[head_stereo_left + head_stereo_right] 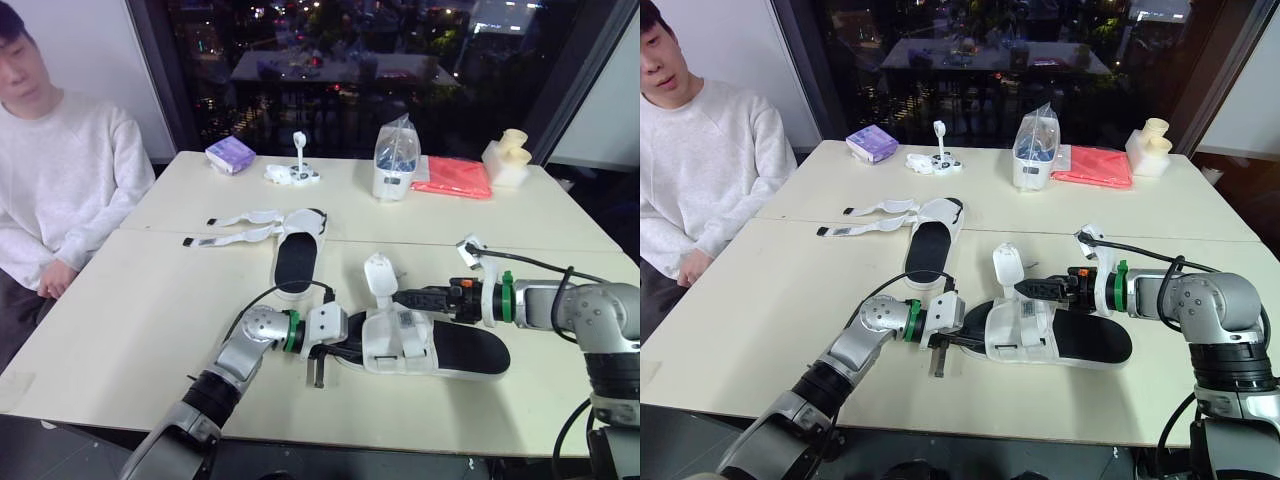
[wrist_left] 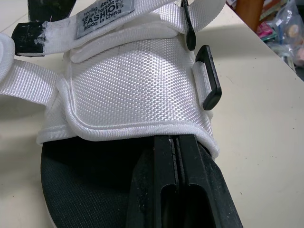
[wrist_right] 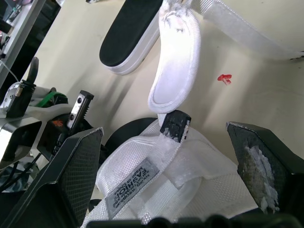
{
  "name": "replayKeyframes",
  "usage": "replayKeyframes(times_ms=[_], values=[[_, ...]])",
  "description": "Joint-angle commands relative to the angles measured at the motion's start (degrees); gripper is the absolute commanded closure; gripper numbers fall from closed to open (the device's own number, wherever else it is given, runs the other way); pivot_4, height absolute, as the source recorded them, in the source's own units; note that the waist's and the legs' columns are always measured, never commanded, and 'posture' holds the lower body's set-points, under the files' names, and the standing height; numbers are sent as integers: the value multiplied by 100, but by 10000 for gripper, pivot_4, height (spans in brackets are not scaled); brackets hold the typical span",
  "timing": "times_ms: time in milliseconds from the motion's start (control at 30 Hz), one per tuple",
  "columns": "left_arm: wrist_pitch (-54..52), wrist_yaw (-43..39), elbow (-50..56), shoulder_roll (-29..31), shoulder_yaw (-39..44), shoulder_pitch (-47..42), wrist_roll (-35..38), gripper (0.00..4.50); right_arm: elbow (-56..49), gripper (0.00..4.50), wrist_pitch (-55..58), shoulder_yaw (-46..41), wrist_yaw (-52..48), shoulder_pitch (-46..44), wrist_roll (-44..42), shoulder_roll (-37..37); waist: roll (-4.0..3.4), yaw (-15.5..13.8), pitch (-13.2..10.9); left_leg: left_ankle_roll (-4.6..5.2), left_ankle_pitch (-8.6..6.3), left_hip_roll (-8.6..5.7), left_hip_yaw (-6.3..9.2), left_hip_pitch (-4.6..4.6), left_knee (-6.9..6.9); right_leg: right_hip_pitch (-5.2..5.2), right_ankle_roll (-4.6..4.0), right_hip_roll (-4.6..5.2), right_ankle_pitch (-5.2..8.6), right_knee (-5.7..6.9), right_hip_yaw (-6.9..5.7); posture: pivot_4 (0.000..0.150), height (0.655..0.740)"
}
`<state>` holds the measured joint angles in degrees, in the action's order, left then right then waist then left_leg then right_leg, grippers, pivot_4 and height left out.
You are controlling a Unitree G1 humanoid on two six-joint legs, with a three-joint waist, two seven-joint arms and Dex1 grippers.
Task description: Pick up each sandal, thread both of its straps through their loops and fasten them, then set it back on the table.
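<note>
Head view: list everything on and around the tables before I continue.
near sandal: one, white straps, black sole, front centre
far sandal: one, white and black, mid-table, straps spread leftward
tissue pack: one, purple, far left
stand: one, white, beside the tissue pack
clear bag: one, transparent, far centre
cloth: one, red, right of the clear bag
block: one, cream, far right
tables: two, cream, joined
person: one, white sweater, seated left
left gripper: black, shut, at near sandal's left end
right gripper: black, open, astride near sandal's raised strap

Two abutting cream tables [image 1: 130, 300], dark night window [image 1: 350, 40] behind, white wall [image 1: 90, 50].
</note>
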<state>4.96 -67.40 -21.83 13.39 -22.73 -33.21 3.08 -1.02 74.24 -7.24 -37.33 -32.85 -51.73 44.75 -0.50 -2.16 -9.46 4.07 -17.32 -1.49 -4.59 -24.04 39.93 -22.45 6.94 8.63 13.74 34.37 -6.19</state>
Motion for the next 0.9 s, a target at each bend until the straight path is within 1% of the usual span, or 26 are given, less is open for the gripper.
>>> replayKeyframes(times_ms=[33,233,300,333,367,400,533,600,900], values=[[-215,3,-212,80,-279,206,-282,45000,-192,135,-216,110,-158,-119,205,24,0,0,0,0,0,0,0,0,0,0,0,0,0,0,-1,1500,7400],[-259,16,-161,88,-286,230,-288,45000,-223,135,-374,278,-361,-160,381,-59,0,0,0,1,-1,0,0,-1,-1,1,0,0,0,-4,-2,1500,7400],[-274,13,-145,97,-292,244,-290,45000,-238,5520,-403,304,-409,-189,424,-84,0,0,0,2,-1,0,0,-1,-2,1,0,0,0,-4,-2,1500,7400],[-280,10,-142,101,-294,248,-290,45000,-235,7307,-413,311,-423,-202,441,-93,0,0,0,2,-1,0,0,-1,-2,1,1,0,0,-4,-2,1500,7400],[-280,10,-145,104,-296,251,-293,45000,-226,10597,-415,324,-442,-220,457,-99,0,1,0,1,-1,0,0,-1,-2,0,1,0,0,-4,-2,1500,7400],[-282,13,-148,105,-297,253,-295,45000,-228,16605,-431,345,-476,-231,474,-96,0,0,0,-2,-3,0,0,-1,-2,0,1,0,0,-4,-2,1500,7400],[-293,32,-134,107,-303,279,-301,45000,-389,36528,-440,391,-617,-221,487,-66,0,-1,0,-3,-4,0,1,-1,-5,0,1,0,0,-8,-4,1500,7400],[-296,30,-138,106,-305,280,-301,45000,-435,44700,-404,375,-652,-221,493,-58,0,-1,0,-3,-4,0,1,-1,-6,0,1,0,0,-10,-5,1500,7400],[-277,9,-163,101,-325,270,-310,45000,-1085,44700,-125,-14,-930,-83,153,344,-1,-3,-1,-8,-7,0,2,-6,-10,-1,1,0,-1,-17,-10,1500,7400]])
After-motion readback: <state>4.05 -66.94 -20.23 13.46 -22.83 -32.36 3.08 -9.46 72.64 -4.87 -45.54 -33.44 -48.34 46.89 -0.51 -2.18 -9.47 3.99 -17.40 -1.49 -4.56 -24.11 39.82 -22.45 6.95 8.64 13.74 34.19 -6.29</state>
